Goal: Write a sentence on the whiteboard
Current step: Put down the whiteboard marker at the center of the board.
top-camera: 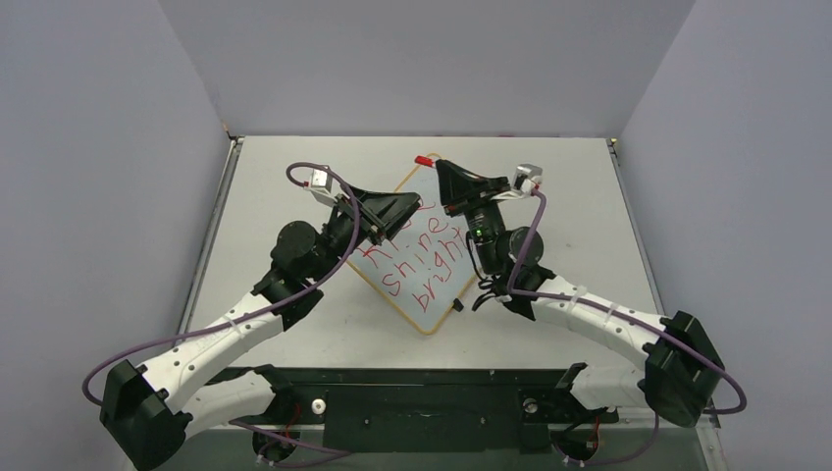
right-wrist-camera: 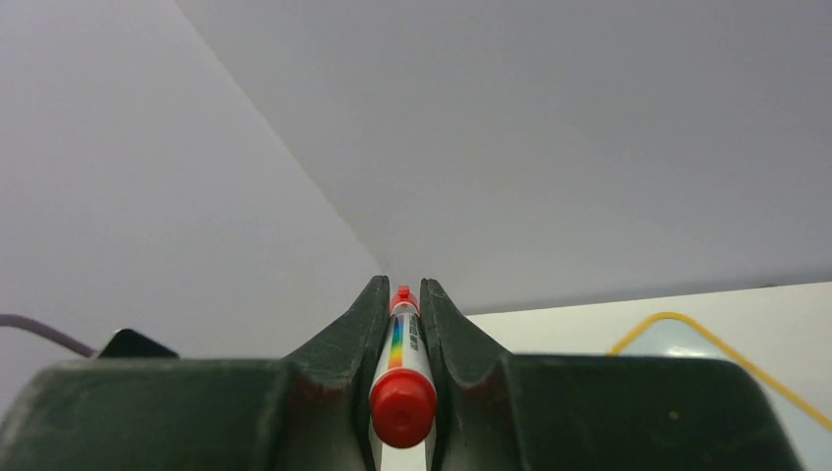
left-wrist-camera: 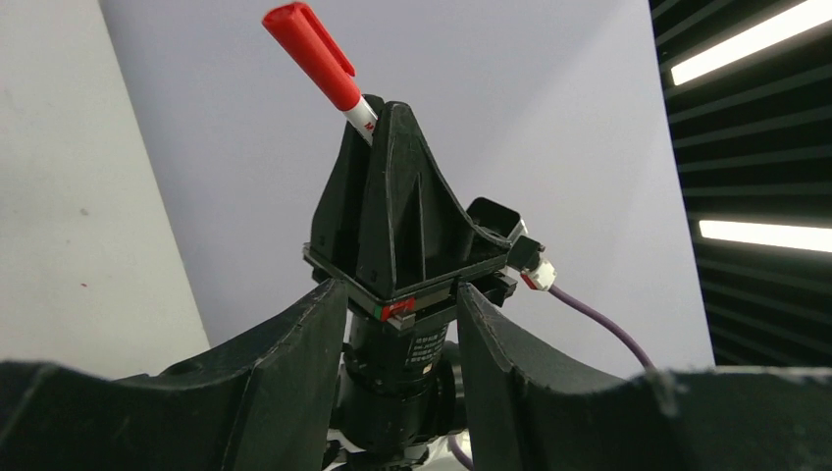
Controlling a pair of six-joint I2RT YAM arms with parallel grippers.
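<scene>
The whiteboard (top-camera: 429, 330) lies turned like a diamond at the table's middle, with a thin yellow frame and red handwriting on it. One of its corners shows in the right wrist view (right-wrist-camera: 677, 320). My right gripper (top-camera: 442, 169) is shut on a red marker (top-camera: 424, 158), held over the board's far corner with a red end pointing left and somewhat down. The marker sits between the fingers in the right wrist view (right-wrist-camera: 400, 365), and my right gripper (right-wrist-camera: 402, 287) is tight around it. My left gripper (top-camera: 412, 205) is open and empty over the board's left part. Its camera sees the right gripper (left-wrist-camera: 383, 116) and the marker (left-wrist-camera: 316, 51).
A small black clip (top-camera: 458, 305) sits on the board's lower right edge. Grey walls enclose the table on three sides. Purple cables loop off both wrists (top-camera: 294, 173). A black rail (top-camera: 422, 397) runs along the near edge between the arm bases.
</scene>
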